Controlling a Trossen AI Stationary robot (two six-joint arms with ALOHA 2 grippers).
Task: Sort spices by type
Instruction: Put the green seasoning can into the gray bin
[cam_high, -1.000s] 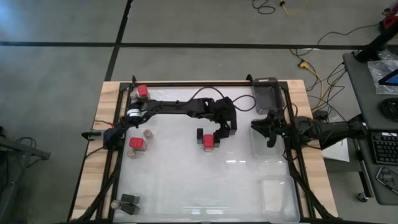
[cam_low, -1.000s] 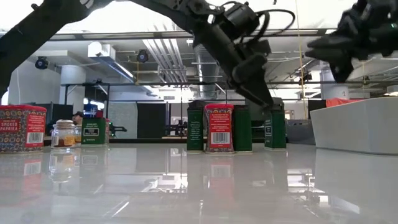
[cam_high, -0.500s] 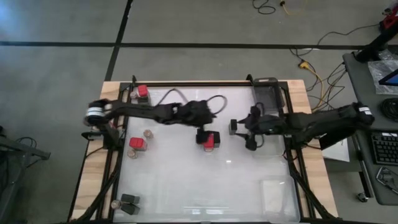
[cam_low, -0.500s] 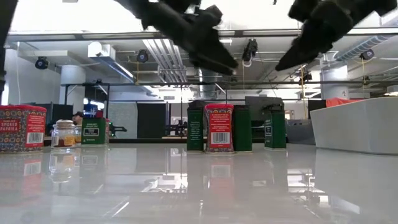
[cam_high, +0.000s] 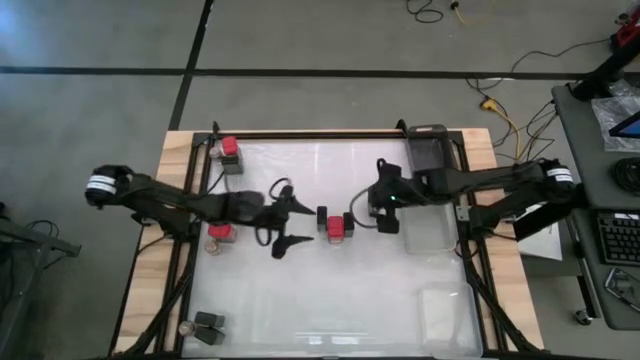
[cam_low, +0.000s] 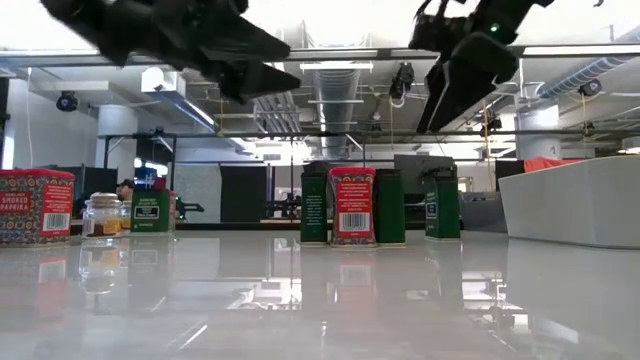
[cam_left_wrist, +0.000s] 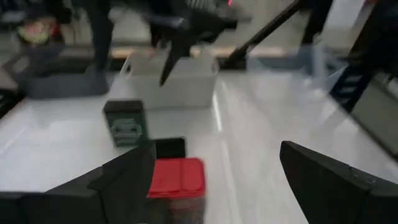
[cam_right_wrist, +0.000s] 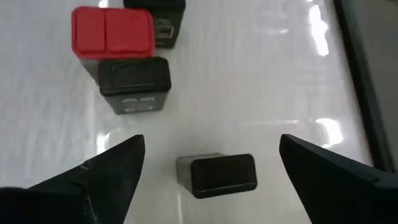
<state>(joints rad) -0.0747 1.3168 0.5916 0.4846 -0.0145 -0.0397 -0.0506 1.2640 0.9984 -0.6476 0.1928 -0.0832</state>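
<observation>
1. While both arms hang above the middle of the table (cam_high: 300, 300), the left gripper (cam_high: 292, 223) hovers just left of a central cluster, its fingers spread wide apart and holding nothing.
2. The right gripper (cam_high: 372, 208) hovers just right of that cluster, above a lone dark block (cam_right_wrist: 217, 175); its fingers are also wide apart.
3. The cluster is a red block (cam_high: 336, 228) with dark blocks (cam_right_wrist: 134, 84) touching it on either side.
4. Another red block (cam_high: 221, 234) stands near the left edge, one more (cam_high: 230, 150) at the far left corner.
5. A small jar (cam_low: 103, 215), seemingly brown-filled, stands beside a red tin in the low view.
</observation>
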